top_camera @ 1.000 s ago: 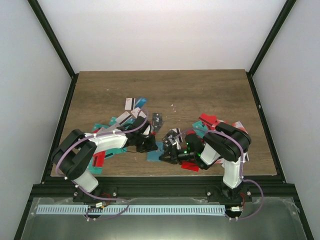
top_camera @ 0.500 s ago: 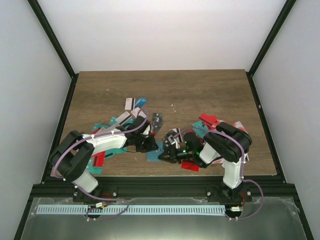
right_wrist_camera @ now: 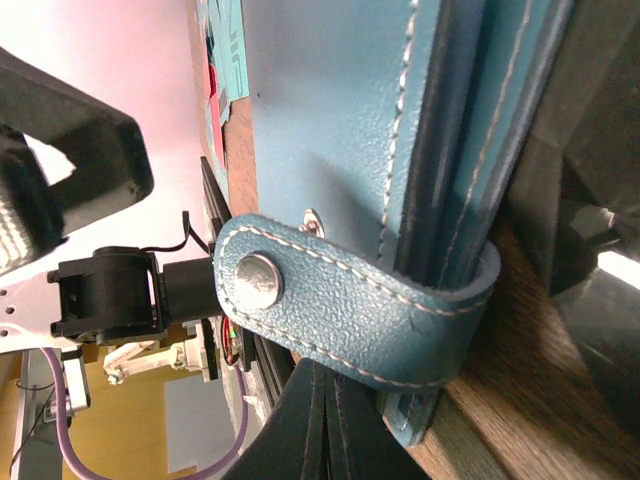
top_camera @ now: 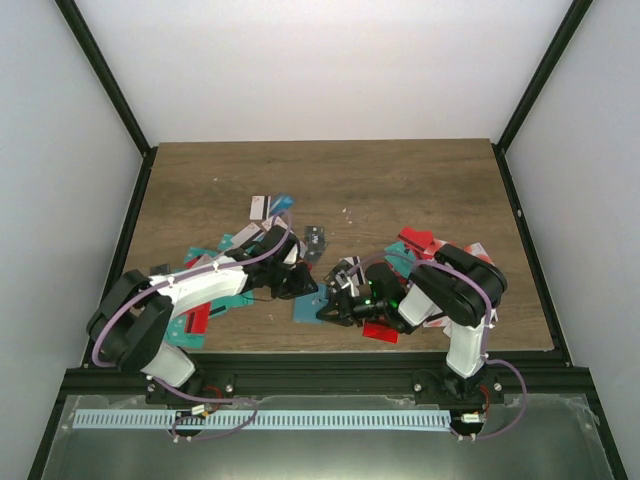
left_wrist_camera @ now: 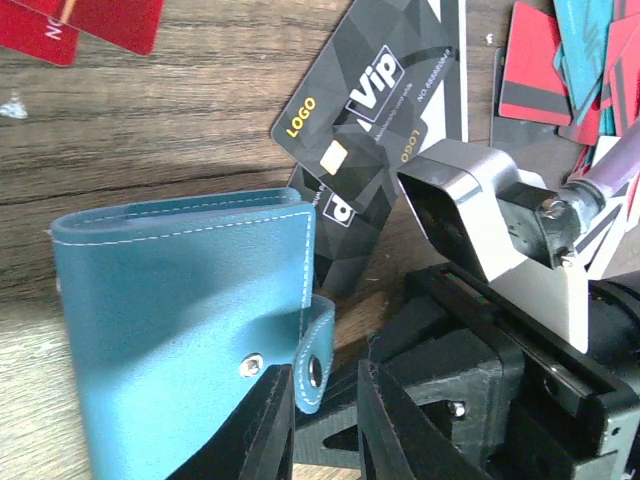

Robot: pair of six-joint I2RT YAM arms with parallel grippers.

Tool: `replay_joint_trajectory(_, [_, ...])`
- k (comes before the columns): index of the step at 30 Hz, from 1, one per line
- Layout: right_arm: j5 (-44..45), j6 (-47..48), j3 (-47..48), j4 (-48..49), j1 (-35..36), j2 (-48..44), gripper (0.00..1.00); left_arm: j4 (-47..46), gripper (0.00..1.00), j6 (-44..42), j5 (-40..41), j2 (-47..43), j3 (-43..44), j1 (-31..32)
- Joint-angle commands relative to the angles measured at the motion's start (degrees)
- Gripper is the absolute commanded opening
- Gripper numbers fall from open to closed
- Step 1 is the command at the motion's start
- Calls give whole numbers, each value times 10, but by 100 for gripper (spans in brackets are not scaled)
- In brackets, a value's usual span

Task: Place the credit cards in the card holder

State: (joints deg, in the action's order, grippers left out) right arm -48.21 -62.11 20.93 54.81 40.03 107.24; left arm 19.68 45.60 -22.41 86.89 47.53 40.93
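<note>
The teal-blue card holder (top_camera: 309, 306) lies closed at the table's front middle, between both grippers. In the left wrist view the card holder (left_wrist_camera: 180, 320) fills the lower left, and its clasp tab (left_wrist_camera: 316, 355) stands unsnapped between my left gripper's (left_wrist_camera: 325, 420) spread fingers. My right gripper (right_wrist_camera: 335, 425) has its fingers pressed together at the holder's (right_wrist_camera: 330, 110) edge, under the strap (right_wrist_camera: 340, 300). Its tips are hidden there. Black credit cards (left_wrist_camera: 370, 90) lie just beyond the holder. Red and teal cards (top_camera: 225, 250) are scattered on the left, and more (top_camera: 415, 240) on the right.
Black cards lie behind the grippers. White and teal cards (top_camera: 268, 206) lie farther back on the left. The right gripper's body (left_wrist_camera: 490, 400) sits close beside my left fingers. The wooden table's (top_camera: 330, 170) far edge holds no cards.
My left arm has stretched out and its elbow has swung left, while its gripper stays at the holder. The right arm has barely moved.
</note>
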Motion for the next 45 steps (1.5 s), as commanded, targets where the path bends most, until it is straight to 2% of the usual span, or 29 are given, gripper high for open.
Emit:
replay_joint_trajectory(1, [49,19,-5,-102,0,18,1,-25,20,11,-31,-5,-6,4])
replay_joint_trajectory(14, [46,24,-2,-110,1,23,1,3,19,10,-7,20,-7,10])
replay_joint_trajectory(35, [48,22,9,-116,0,34,1,-16,19,6,-28,42,-6,17])
replay_joint_trajectory(45, [49,20,10,-119,0,36,1,-30,15,3,-37,50,-6,17])
